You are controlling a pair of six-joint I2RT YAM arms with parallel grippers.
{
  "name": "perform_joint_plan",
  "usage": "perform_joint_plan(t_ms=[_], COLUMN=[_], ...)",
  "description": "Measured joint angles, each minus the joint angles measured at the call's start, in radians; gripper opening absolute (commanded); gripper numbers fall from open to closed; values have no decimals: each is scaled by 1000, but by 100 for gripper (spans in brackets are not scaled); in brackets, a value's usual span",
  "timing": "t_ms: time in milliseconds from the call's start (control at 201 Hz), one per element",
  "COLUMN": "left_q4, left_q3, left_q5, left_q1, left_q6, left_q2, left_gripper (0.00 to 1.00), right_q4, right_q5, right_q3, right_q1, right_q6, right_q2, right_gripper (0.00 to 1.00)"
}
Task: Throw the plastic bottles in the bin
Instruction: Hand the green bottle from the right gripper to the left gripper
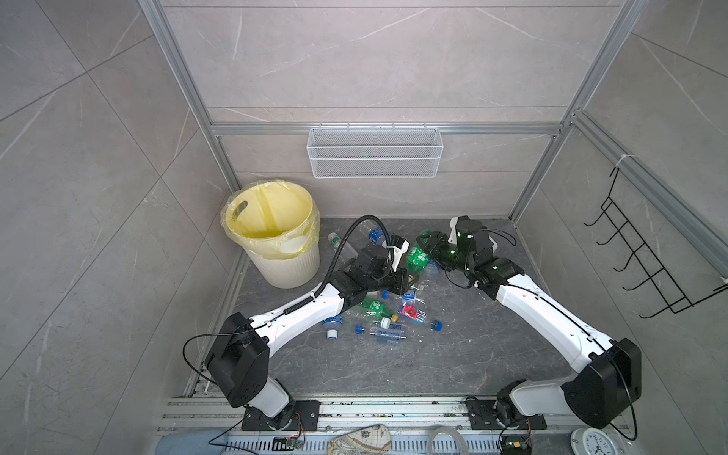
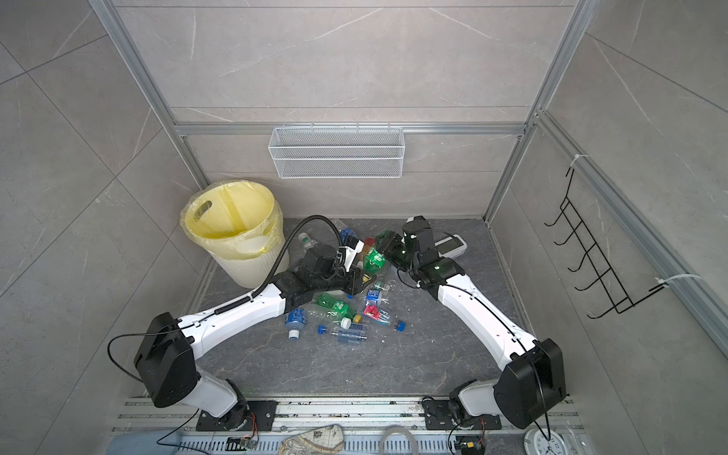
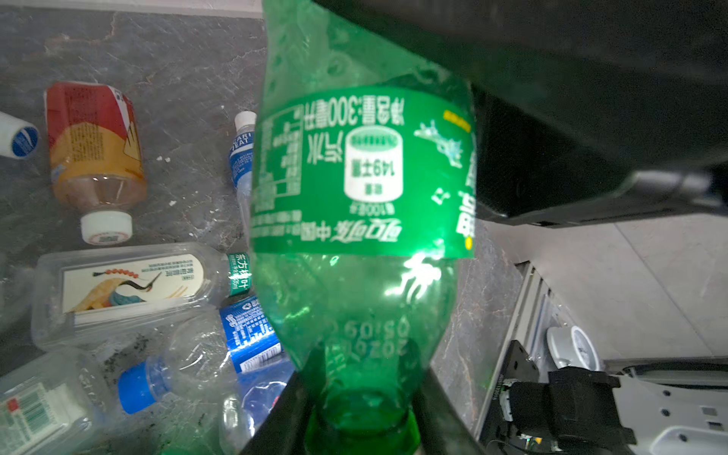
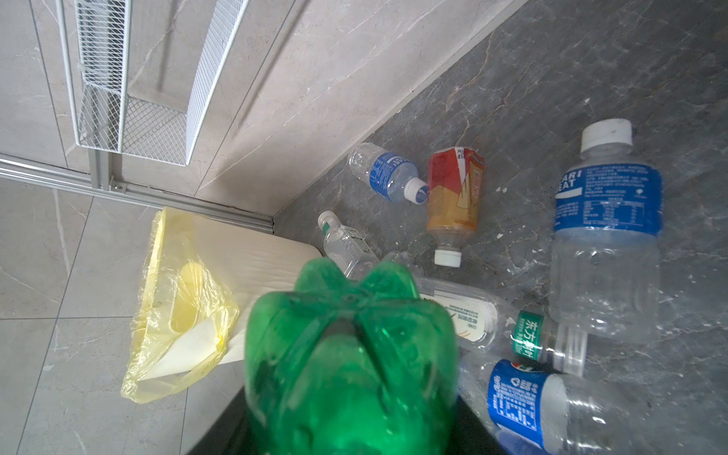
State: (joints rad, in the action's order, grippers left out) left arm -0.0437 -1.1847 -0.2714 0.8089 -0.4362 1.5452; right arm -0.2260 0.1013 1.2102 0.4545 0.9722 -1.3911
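Clutter nearest the arms' bases first: plastic bottles (image 1: 388,335) heaped at the middle of the floor (image 1: 394,374), mostly clear with blue caps and labels. Among them a second green bottle (image 1: 372,309) on its side and a red-labelled bottle (image 1: 409,311), both touching their neighbours.

Just beyond the heap, raised off the floor: held green bottle (image 3: 362,169), caught between both grippers. Left gripper (image 3: 366,370) pinched tight on the neck, fingers (image 3: 283,413) on either side of it. Right gripper (image 1: 429,244) with jaws partway apart around the body, seemingly gripping too; petal-shaped base poking out toward the bin in the right wrist view. Probably a hand-over toward the arm on the bin's side.

Farther back, toward the far edge: orange-red bottle (image 4: 453,197) on its side, a large blue-labelled bottle (image 4: 606,236) beside it, small clear bottles (image 4: 388,173) nearby and by the bin's foot. White digital clock (image 2: 451,246) toward the far right corner, no part of the job.

Bin (image 1: 291,268) upright at the far left corner, yellow bag folded over the rim. No bottle visible inside, though the bottom only partly shown. Judged barely begun: a dozen or so bottles left on the floor, one in hand, none seen binned.
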Motion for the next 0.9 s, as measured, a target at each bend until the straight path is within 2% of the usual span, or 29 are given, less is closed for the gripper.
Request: perform_joint_plan(t_ms=[95, 289, 498, 657, 836, 896], left_q4=[-2, -8, -34, -58, -101, -115], left_q3=[2, 2, 2, 13, 14, 14], left_q5=[1, 2, 20, 35, 80, 96], left_q1=[0, -6, -17, -40, -83, -99], left_q6=[0, 0, 2, 2, 2, 2], left_q2=[0, -1, -17, -39, -58, -69], left_gripper=[12, 11, 6, 6, 7, 7], right_q4=[0, 6, 7, 11, 8, 6], right_q5=[-1, -8, -18, -18, -23, -25], right_q3=[0, 0, 0, 1, 6, 9], right_q1=[2, 8, 23, 31, 32, 33], right_q6=[0, 0, -15, -34, -59, -76], right_q2=[-3, -8, -8, -8, -8, -7], right_gripper=[55, 63, 70, 80, 99, 99])
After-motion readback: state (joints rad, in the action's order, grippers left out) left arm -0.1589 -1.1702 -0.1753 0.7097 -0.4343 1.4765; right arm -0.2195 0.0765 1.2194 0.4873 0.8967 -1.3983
